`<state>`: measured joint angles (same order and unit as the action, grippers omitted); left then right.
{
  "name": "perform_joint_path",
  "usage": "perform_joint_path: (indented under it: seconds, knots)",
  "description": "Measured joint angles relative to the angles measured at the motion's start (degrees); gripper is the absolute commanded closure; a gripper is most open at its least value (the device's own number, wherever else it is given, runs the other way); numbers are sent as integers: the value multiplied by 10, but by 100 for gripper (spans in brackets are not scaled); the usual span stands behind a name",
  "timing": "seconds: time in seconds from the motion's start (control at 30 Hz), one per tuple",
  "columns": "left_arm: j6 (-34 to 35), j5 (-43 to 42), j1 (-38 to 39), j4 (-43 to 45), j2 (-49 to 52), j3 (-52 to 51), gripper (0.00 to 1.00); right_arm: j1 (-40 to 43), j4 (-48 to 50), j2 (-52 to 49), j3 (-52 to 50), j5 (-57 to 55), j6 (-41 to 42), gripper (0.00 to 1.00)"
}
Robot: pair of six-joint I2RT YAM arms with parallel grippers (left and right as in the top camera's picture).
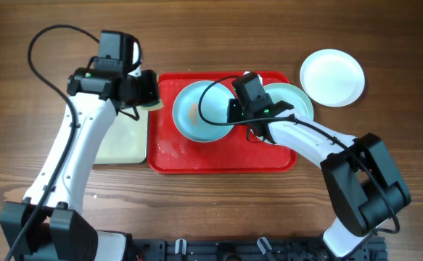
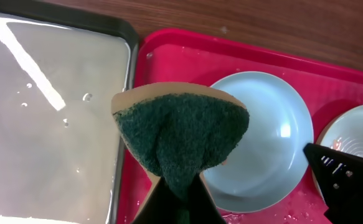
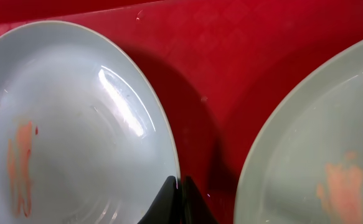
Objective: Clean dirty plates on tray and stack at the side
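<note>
- The large red rectangular plastic tray (image 1: 222, 158) has a raised rim and lies between the two pincers, running under the right one. It holds two plates, and there are water droplets on its floor.
- The first pale blue round plate (image 1: 196, 112) sits in the tray's left half with an orange smear inside. The right pincer (image 3: 178, 190) is clamped on its rim, fingers pinched over the edge.
- The second pale blue round plate (image 1: 300, 98) is on the tray just right of the right pincer and apart from the first. It also has an orange smear, and the right arm partly covers it in the overhead view.
- The white round plate (image 1: 332, 77) is off the tray, on the counter beyond and to the right of the right pincer, near the tray's far right corner.
- The left pincer (image 2: 178, 198) is closed on a folded green scouring sponge with tan backing (image 2: 181, 130). It hangs at the tray's left rim, with the first blue plate to its right.
- The smaller black-rimmed tray with a pale inside (image 2: 75, 22) is just left of the left pincer, beside the red tray. It holds a glossy wet film with small bubbles.
- The brown wood-grain counter (image 1: 385, 43) carries everything.
</note>
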<state>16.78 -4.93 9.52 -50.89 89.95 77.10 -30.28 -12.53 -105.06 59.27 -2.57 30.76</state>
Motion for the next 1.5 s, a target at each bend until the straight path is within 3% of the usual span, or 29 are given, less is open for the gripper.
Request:
perform_joint_path:
  seconds: [0.4, 0.83, 1.23, 1.5]
  knots:
    - [21, 13, 52, 57, 83, 0, 96, -7, -3, 0, 0, 6, 0, 96]
    - [29, 20, 96, 90, 96, 0, 96, -41, -6, -11, 0, 7, 0, 96]
    - [74, 107, 115, 9, 96, -5, 96, -41, 30, -25, 0, -3, 13, 96]
    - [87, 104, 125, 117, 99, -97, 96, -41, 32, -26, 0, -7, 16, 96]
